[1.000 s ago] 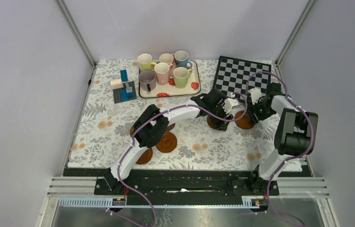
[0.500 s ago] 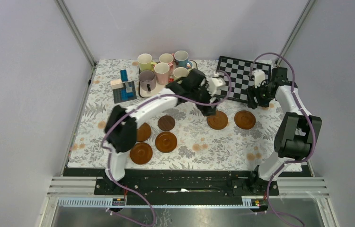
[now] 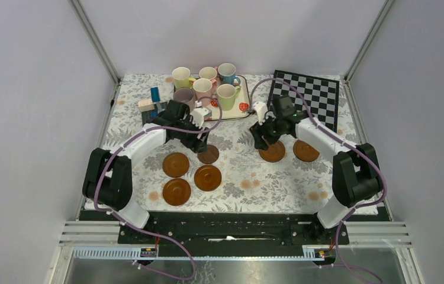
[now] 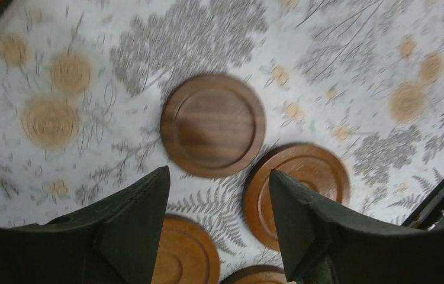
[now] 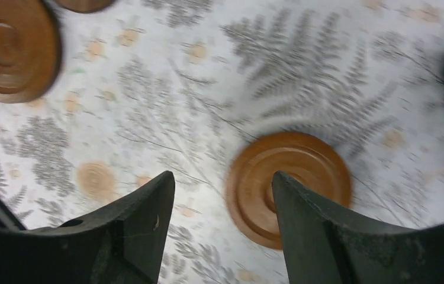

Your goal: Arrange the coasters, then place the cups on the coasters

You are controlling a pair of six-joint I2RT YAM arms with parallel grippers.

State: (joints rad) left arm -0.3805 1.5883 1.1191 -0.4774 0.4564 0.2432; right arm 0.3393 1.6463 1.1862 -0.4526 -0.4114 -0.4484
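Four coasters [image 3: 178,191] are clustered near the tabletop's [image 3: 240,177] near-left corner, and two more are set toward its right edge. The left tool [image 3: 201,145] is held spread and empty over the darkest coaster [image 4: 212,124]. The right tool [image 3: 262,142] is held spread and empty over another coaster [image 5: 290,186]. The cups [image 3: 227,94] are gathered on a tray [image 3: 236,113] at the far edge.

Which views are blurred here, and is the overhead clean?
Left wrist: smeared, the dark round wooden coaster has soft rims, while the left gripper's fingers are sharp. Right wrist: streaked too, the brown round wooden coaster has a blurred rim. Top external: sharp, evenly lit, no glare.
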